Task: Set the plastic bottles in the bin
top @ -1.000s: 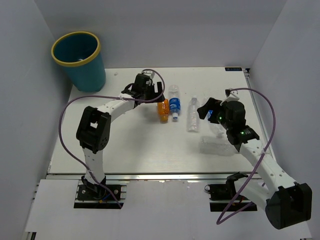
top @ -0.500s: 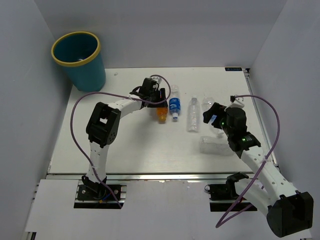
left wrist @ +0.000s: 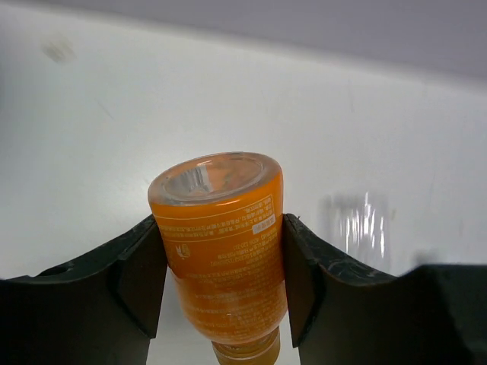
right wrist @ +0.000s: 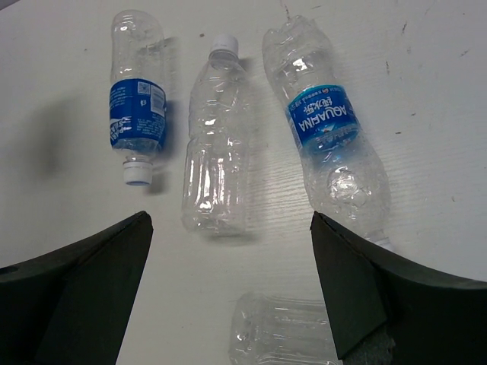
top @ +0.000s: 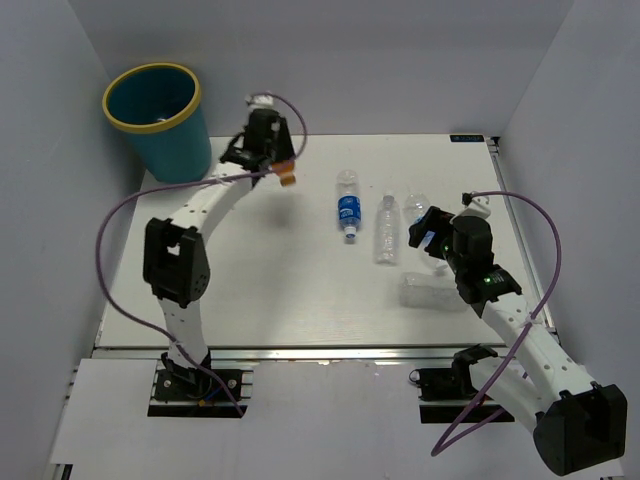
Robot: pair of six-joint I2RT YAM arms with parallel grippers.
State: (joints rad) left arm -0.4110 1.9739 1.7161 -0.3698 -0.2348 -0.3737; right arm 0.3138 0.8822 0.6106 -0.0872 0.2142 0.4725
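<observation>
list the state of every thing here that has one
orange bottle, gripped, lifted off the table
left gripper, shut on orange bottle
right gripper, open, holding nothing
blue-label bottle, lying flat, capped
plain bottle, lying flat, capped
aquafina bottle, lying flat, dented
big clear bottle, lying flat
bin, upright, open top

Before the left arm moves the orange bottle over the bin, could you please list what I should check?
1. Left gripper shut on the orange plastic bottle, fingers against both sides: ok.
2. Bottle lifted off the white table: ok.
3. Bottle over the round teal bin with yellow rim: not ok, it hangs to the bin's right in the top view.
4. Bin upright, mouth unobstructed: ok.
5. Right gripper open, above the lying clear plastic bottles, away from the left arm's path: ok.
</observation>
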